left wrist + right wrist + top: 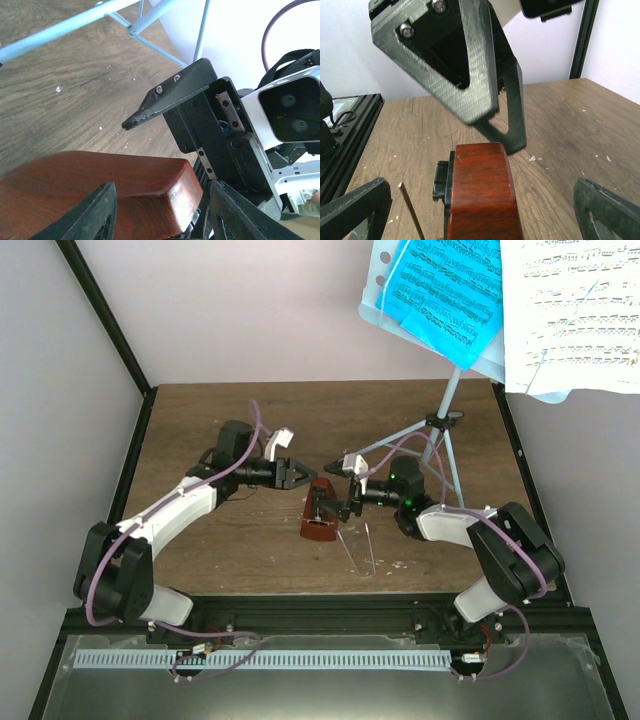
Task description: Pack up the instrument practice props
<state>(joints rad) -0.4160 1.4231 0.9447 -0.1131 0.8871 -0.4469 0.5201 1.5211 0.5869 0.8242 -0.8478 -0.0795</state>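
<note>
Metronome [320, 520], base cropped, sits within part-open left gripper [300, 477] and wide-open right gripper [338, 485]; contact unclear.

The music stand [378, 295] and its sheet-music pages [570, 320] run off the overhead view's top edge. My right wrist view cuts the metronome [482, 195] at the bottom, hiding its base.

Wooden table [200, 420]. At centre, red-brown metronome [320, 520], my left gripper [303, 476] and my right gripper [338, 490] close above it. Far right: music stand [441, 425], holding blue page [445, 285] and white page [570, 310].
</note>
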